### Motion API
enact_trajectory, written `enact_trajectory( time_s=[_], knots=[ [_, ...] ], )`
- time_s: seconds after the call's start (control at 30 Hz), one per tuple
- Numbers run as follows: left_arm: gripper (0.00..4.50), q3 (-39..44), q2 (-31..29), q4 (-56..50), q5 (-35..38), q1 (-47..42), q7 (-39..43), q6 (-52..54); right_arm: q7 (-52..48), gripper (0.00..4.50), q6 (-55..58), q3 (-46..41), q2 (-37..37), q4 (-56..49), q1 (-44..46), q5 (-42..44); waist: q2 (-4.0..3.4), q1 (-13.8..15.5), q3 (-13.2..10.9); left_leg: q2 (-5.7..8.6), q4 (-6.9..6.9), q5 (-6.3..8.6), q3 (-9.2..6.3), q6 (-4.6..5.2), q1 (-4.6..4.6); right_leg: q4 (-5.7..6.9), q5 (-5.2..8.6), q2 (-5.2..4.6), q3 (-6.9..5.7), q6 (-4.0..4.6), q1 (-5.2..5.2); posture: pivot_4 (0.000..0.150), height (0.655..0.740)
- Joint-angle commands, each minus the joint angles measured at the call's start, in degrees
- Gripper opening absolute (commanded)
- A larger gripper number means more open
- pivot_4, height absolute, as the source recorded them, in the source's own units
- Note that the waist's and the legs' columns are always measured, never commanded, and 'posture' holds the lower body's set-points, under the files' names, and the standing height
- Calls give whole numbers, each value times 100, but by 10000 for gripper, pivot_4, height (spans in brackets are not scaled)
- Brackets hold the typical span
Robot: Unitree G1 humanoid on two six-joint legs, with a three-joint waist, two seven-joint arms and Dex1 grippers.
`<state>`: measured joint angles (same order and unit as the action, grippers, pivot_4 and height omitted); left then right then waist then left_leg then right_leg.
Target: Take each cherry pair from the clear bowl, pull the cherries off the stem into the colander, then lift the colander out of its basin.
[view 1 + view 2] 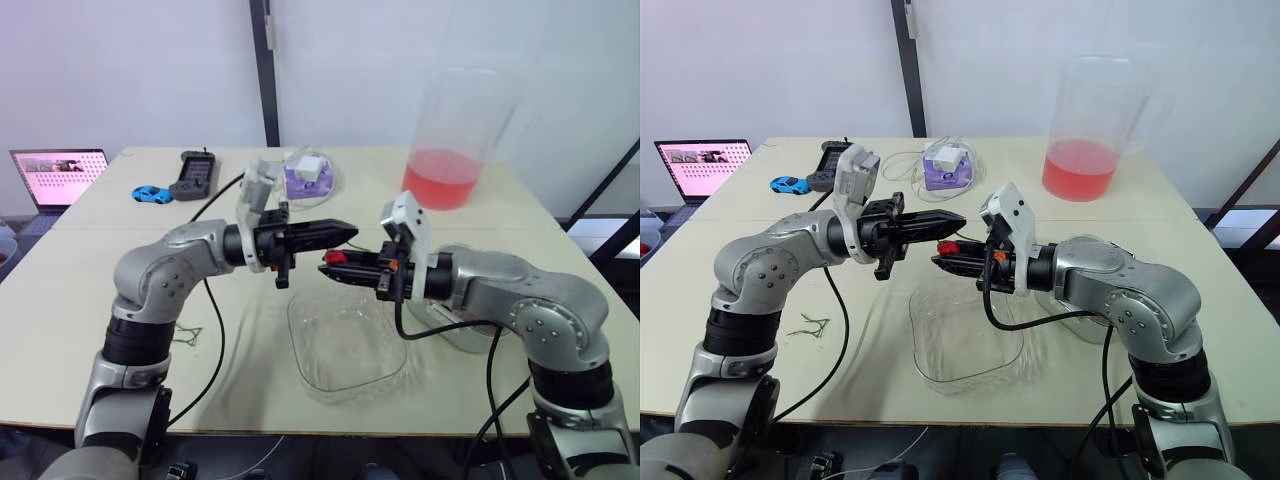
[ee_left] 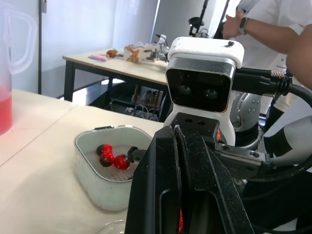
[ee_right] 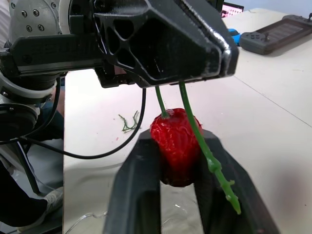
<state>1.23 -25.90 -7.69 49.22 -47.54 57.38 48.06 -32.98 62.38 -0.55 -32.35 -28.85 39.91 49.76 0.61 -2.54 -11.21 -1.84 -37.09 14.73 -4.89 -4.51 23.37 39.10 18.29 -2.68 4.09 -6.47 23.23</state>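
Note:
My right gripper [image 1: 330, 266] is shut on a red cherry [image 3: 174, 146], held above the far rim of the clear bowl [image 1: 300, 340]. One green stem rises from the cherry into my left gripper [image 1: 350, 232], which is shut on its upper end just above and to the left; another hangs from that gripper past the cherry, its lower end free. The grippers meet tip to tip over the middle of the table. The white colander [image 2: 97, 187] sits on the table behind my right forearm, with three red cherries [image 2: 111, 157] inside it.
A tall clear pitcher of red liquid [image 1: 450, 150] stands at the back right. A laptop [image 1: 58, 175], blue toy car [image 1: 151, 194], game controller [image 1: 195, 175] and purple box with cables [image 1: 308, 172] line the back. Loose green stems [image 1: 188, 335] lie left. A person [image 2: 273, 24] stands beyond.

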Motion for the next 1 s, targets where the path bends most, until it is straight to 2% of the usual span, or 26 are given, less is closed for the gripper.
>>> enact_trajectory(
  time_s=[0.03,0.3,0.43,0.77,0.87,1.0],
  knots=[
    [0,79,-44,-160,73,-119,42,-54,-29,4836,-55,-64,-51,-136,146,80,0,0,0,0,0,0,0,0,0,0,0,0,0,0,0,1500,7332],
    [0,89,-63,-143,45,-128,58,-90,-163,4836,-44,-116,-339,-136,-90,29,0,3,0,0,0,0,0,0,0,0,0,0,0,0,0,1500,7332],
    [0,93,-84,-95,4,-151,89,-144,-430,4836,-223,-139,-803,-173,-704,-153,0,19,0,1,0,0,0,0,1,-2,0,-1,0,0,0,1500,7332],
    [0,81,-49,-73,-15,-126,88,-237,-613,4836,-235,-807,-1386,-384,-1221,170,0,6,-1,1,0,1,2,1,0,-2,0,0,1,0,-1,1500,7332],
    [0,97,-68,-89,-14,-84,88,-240,-801,4836,-155,-1083,-1812,-429,-1236,284,-1,14,-1,1,0,1,1,1,0,-3,0,0,1,0,-1,1500,7332],
    [0,136,-116,-113,-6,42,91,-241,-1668,4836,-510,-1218,-3303,55,-1311,-382,-4,21,-4,1,1,1,4,2,1,-6,0,-1,1,0,-2,1500,7332]
  ],
)
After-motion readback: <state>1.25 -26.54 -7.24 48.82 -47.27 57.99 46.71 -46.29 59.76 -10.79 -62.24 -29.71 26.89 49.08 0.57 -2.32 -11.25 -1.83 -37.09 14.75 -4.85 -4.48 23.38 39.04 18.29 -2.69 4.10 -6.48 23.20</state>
